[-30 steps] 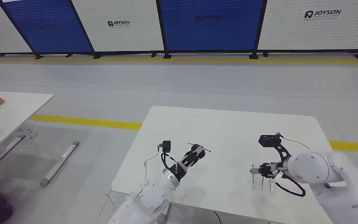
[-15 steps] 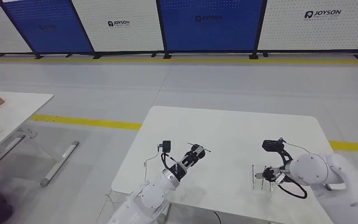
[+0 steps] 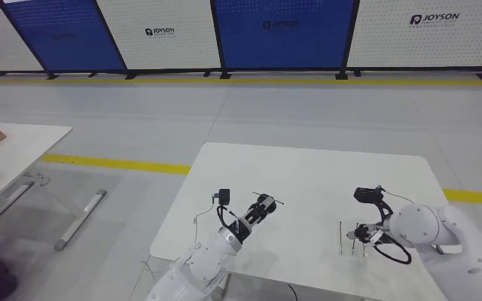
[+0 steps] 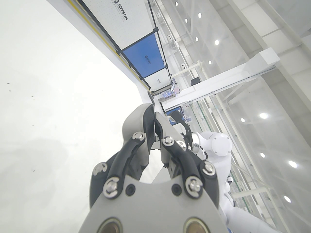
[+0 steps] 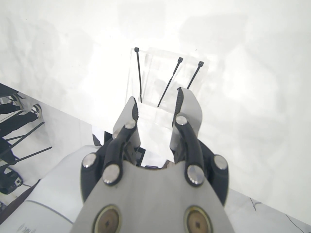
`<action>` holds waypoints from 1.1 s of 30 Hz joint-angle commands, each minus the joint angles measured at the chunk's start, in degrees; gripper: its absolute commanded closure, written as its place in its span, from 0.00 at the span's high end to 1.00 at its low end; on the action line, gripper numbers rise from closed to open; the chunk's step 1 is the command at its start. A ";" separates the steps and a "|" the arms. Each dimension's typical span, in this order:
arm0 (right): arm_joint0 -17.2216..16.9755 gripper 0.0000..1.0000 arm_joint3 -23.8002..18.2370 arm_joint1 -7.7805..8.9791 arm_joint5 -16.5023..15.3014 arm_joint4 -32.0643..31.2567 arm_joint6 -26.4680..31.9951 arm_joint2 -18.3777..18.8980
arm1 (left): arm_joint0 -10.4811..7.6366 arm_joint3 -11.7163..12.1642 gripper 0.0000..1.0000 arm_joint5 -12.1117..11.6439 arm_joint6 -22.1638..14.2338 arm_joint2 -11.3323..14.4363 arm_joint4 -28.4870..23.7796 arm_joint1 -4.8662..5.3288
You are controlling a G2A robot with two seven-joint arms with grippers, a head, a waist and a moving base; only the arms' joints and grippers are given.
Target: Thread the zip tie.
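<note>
- From above, the left pincer [image 3: 265, 202] covers the middle of a thin black zip tie [image 3: 279, 201]; its head and tail ends are too small to tell apart.
- One right pincer [image 5: 156, 93] finger hides the lower end of the rightmost upright black zip tie [image 5: 195, 73] (one of three) in a clear plastic holder [image 5: 170, 56].
- The holder's far edges fade into the white surface [image 5: 243, 49].

Lit brightly and evenly from overhead by round ceiling lamps [image 4: 263, 115]. Glares nearly to blank white on the worktop [image 5: 243, 37] in both wrist views, with only pale, soft-edged shadows. Bends the straight wall panels [image 4: 107, 8] toward the left wrist view's edges.
</note>
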 commanded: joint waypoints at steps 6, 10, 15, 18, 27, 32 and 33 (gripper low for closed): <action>-0.36 0.34 1.41 -1.02 0.00 -1.04 0.00 0.20 | 0.00 0.00 0.00 0.00 0.00 0.00 0.00 0.00; -0.22 0.31 2.24 -1.53 0.00 -1.42 0.00 0.25 | 0.00 0.00 0.00 0.00 0.00 0.00 0.00 0.00; 0.20 0.29 3.77 -2.14 0.00 -2.07 0.00 0.02 | 0.00 0.00 0.00 0.00 0.00 0.00 0.00 0.00; 0.62 0.29 4.57 -2.65 0.00 -2.31 0.00 -0.37 | 0.00 0.00 0.00 0.00 0.00 0.00 0.00 0.00; 1.73 0.28 6.98 -3.88 0.00 -3.34 0.00 -0.64 | 0.00 0.00 0.00 0.00 0.00 0.00 0.00 0.00; 2.31 0.28 7.95 -4.63 0.00 -4.28 0.00 -0.97 | 0.00 0.00 0.00 0.00 0.00 0.00 0.00 0.00; 2.46 0.28 8.22 -4.78 0.00 -4.47 0.00 -1.11 | 0.00 0.00 0.00 0.00 0.00 0.00 0.00 0.00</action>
